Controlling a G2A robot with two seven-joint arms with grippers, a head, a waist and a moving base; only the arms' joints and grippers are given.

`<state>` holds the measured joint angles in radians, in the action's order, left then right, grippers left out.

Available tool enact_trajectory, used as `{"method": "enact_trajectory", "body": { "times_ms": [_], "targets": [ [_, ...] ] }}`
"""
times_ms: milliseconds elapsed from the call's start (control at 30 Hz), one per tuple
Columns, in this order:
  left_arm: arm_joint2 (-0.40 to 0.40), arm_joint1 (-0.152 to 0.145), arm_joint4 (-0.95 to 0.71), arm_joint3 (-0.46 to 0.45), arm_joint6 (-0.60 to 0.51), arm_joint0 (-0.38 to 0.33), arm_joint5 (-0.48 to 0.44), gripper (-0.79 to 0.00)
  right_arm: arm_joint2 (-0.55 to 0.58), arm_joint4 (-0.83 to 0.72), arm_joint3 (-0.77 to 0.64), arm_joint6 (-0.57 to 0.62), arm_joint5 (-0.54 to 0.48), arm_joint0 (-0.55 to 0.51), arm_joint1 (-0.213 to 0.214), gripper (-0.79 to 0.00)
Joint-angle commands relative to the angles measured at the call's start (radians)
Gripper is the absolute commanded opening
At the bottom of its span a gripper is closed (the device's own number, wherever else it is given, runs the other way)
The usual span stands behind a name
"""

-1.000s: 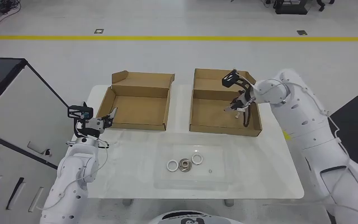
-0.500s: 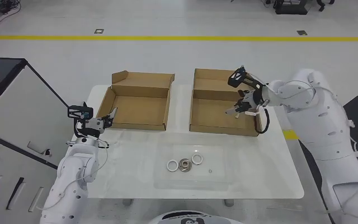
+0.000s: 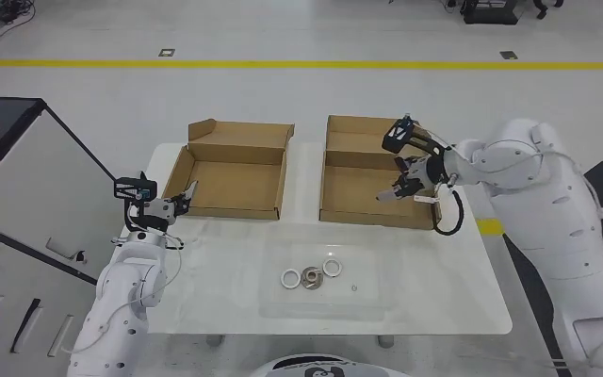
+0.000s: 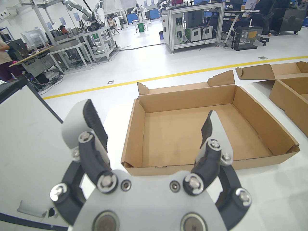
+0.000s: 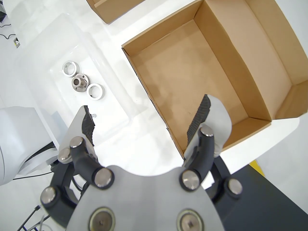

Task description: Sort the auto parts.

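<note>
Lying in the tray, parts sit apart from right gripper.

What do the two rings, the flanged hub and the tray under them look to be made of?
The rings: bare metal, perhaps aluminium or steel, judging by the bright silver, smooth machined faces. The flanged hub: also metal, with a duller grey satin finish and drilled holes. The tray: probably clear glossy plastic, since the white table shows through it and its rim catches highlights.
</note>
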<state>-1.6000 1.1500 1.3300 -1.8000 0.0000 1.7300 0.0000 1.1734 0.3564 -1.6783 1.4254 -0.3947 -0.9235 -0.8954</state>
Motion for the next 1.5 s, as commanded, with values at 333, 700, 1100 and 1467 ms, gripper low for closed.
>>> {"method": "enact_trajectory", "body": {
  "times_ms": [333, 700, 1100, 1467],
  "targets": [
    [0.0, 0.0, 0.0, 0.0, 0.0, 0.0, 0.0, 0.0, -0.043, 0.012, -0.03, 0.022, 0.022, 0.027, -0.001, 0.0],
    [0.0, 0.0, 0.0, 0.0, 0.0, 0.0, 0.0, 0.0, -0.3, -0.06, -0.061, 0.11, 0.11, 0.207, 0.017, 0.0],
    [0.0, 0.0, 0.0, 0.0, 0.0, 0.0, 0.0, 0.0, -0.563, -0.154, -0.062, 0.11, 0.111, 0.373, 0.047, 0.0],
    [0.0, 0.0, 0.0, 0.0, 0.0, 0.0, 0.0, 0.0, -0.686, -0.259, -0.09, 0.11, 0.111, 0.445, 0.061, 0.0]
  ]
}}
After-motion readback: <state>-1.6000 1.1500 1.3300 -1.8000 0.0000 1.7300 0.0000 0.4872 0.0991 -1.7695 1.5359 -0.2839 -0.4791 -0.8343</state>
